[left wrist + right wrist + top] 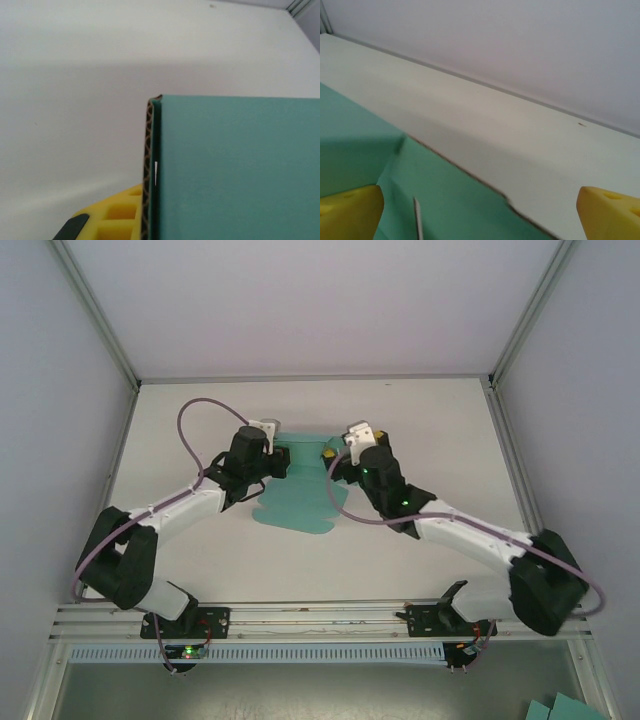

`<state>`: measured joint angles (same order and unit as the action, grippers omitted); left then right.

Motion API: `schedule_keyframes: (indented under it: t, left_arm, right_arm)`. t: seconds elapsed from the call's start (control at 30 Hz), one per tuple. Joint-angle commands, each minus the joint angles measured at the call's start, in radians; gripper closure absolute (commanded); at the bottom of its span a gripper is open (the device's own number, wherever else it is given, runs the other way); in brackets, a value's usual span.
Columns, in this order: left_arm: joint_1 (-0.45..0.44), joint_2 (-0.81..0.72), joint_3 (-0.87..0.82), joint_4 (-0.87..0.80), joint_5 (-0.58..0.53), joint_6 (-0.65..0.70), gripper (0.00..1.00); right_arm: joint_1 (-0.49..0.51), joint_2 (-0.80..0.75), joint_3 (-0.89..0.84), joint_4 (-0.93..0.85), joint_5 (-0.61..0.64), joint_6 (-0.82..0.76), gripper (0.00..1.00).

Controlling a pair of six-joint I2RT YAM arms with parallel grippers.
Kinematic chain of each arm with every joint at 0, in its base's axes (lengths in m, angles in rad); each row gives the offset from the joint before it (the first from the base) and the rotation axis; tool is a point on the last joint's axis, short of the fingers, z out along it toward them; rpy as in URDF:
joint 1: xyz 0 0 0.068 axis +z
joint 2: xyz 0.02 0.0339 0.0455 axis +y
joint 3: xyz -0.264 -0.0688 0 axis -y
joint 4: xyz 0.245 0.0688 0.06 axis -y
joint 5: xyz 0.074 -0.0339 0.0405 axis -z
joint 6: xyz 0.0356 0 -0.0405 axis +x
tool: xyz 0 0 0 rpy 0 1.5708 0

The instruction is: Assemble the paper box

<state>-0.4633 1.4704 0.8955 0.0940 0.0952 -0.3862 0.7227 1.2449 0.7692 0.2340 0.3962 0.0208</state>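
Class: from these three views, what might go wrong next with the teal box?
1. The left gripper pinches the paper box only at a folded edge; the card may slip out.
2. The right gripper stands open, holding nothing, so the left's pull might drag the sheet across the table.

The paper box is showing as smooth, matt teal card, with 1 raw edge exposing brown corrugated fluting. 2 yellow finger pads are looking like dull moulded plastic. The table is appearing matt, smooth and off-white. The arm shells are gleaming faintly, black and white plastic.
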Motion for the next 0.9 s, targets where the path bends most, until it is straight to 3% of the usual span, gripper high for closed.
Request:
schedule_keyframes:
  t: [0.0,0.17,0.3,0.47,0.87]
  left_arm:
    - [-0.010,-0.039,-0.007,-0.009,-0.046,-0.014,1.00]
    - [-0.010,-0.062,-0.013,-0.013,-0.032,-0.004,1.00]
    - [-0.009,-0.079,-0.022,-0.008,-0.004,0.004,1.00]
    - [-0.010,-0.085,-0.024,-0.017,0.011,0.000,1.00]
    - [-0.010,-0.047,-0.006,-0.021,0.051,0.001,1.00]
  right_arm:
    - [-0.002,-0.159,-0.047,-0.218,-0.013,0.073,0.02]
    - [-0.037,-0.375,-0.156,-0.356,-0.070,0.216,0.02]
    - [-0.098,-0.427,-0.196,-0.414,-0.094,0.264,0.02]
    - [-0.148,-0.365,-0.193,-0.361,-0.161,0.243,0.02]
    - [-0.152,-0.191,-0.110,-0.170,-0.293,0.248,0.02]
